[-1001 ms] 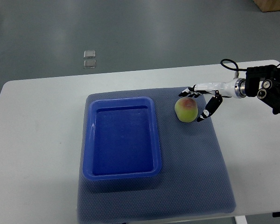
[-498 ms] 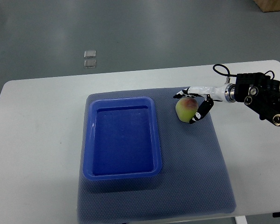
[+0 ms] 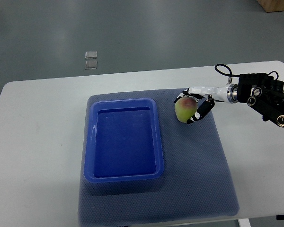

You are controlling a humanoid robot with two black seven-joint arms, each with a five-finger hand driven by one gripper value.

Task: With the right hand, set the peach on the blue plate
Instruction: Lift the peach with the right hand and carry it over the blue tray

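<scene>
A green peach with a red blush (image 3: 185, 109) sits on the dark blue mat (image 3: 194, 165), just right of the blue plate's far right corner. The blue plate (image 3: 124, 177) is a deep rectangular tray on the left part of the mat, with nothing in it. My right hand (image 3: 193, 107) comes in from the right edge and its black and white fingers (image 3: 202, 110) are curled around the peach from the right and behind. Only a small bit of the left arm shows, at the left edge.
The mat lies on a white table (image 3: 38, 142). Two small clear squares (image 3: 90, 60) lie on the grey floor beyond the table's far edge. A black cable loop (image 3: 222, 71) sticks up at my right wrist.
My right hand has moved left and its fingers have closed around the peach. The peach has shifted slightly left with it.
</scene>
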